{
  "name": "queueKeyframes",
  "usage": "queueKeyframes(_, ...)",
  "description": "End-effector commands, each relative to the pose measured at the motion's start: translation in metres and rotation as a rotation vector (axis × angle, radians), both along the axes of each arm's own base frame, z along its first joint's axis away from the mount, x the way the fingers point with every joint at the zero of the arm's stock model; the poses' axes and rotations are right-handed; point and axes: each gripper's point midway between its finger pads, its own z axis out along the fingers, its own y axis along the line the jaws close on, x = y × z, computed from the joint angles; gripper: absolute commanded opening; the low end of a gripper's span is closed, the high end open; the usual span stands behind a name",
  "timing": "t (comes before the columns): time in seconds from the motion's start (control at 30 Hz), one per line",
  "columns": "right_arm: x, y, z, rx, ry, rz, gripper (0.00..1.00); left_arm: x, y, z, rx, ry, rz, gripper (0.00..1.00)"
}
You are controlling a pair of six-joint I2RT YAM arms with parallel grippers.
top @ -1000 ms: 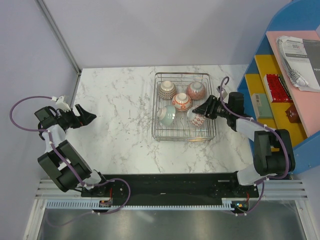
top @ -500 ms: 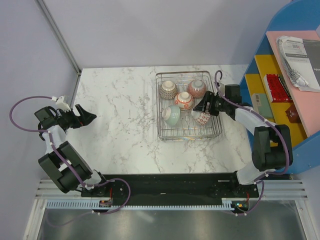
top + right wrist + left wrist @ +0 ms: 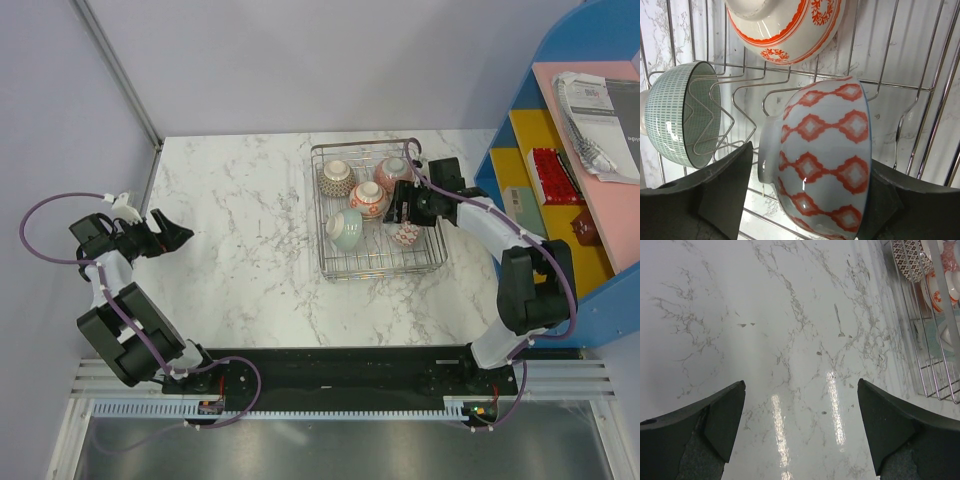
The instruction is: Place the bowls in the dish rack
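Note:
The dish rack (image 3: 432, 262) stands at the back right of the marble table and holds several bowls. A red-diamond bowl (image 3: 825, 160) rests on its edge among the tines, its ringed base to the left. My right gripper (image 3: 810, 155) is open around it: the left finger (image 3: 725, 190) stands apart from the base, the right finger (image 3: 885, 200) sits at the rim. Beside it lie a green-dashed bowl (image 3: 680, 120) and an orange-ringed bowl (image 3: 790, 30). From above, the right gripper (image 3: 405, 208) hovers over the rack. My left gripper (image 3: 178, 233) is open over bare marble.
A blue shelf unit (image 3: 560, 150) with papers and small items stands right next to the rack. A wall runs along the table's left side. The rack's near end (image 3: 940, 340) shows at the right of the left wrist view.
The right gripper's jaws have widened off the red-diamond bowl. The right arm swung toward the back, and the rack slid a little right and back. The left arm has not moved.

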Motion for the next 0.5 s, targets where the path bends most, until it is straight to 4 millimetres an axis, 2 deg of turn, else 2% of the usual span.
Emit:
queueKeyframes(0.0,0.012,-0.019,-0.011,-0.128,-0.026,-0.021,0.82,0.002,-0.003,0.018,0.039,-0.079,-0.034,0.99)
queueKeyframes(0.07,0.011,-0.019,-0.010,-0.130,-0.023,-0.022,0.87,0.002,-0.004,0.017,0.038,-0.078,-0.035,0.99)
queueKeyframes(0.13,0.011,-0.016,-0.005,-0.116,-0.026,-0.018,0.98,0.002,-0.003,0.018,0.040,-0.078,-0.033,0.99)
queueKeyframes(0.2,0.013,-0.013,0.006,-0.104,-0.039,-0.010,0.98,0.002,-0.003,0.018,0.040,-0.078,-0.033,0.99)
queueKeyframes(0.27,0.010,-0.013,0.008,-0.108,-0.012,-0.007,0.98,0.002,-0.003,0.018,0.040,-0.078,-0.033,0.99)
queueKeyframes(0.33,0.016,-0.012,0.018,-0.119,-0.022,0.001,0.98,0.002,-0.003,0.018,0.040,-0.077,-0.032,0.99)
queueKeyframes(0.47,0.009,-0.001,0.013,-0.089,0.064,0.072,0.98,0.002,-0.003,0.018,0.043,-0.078,-0.032,0.99)
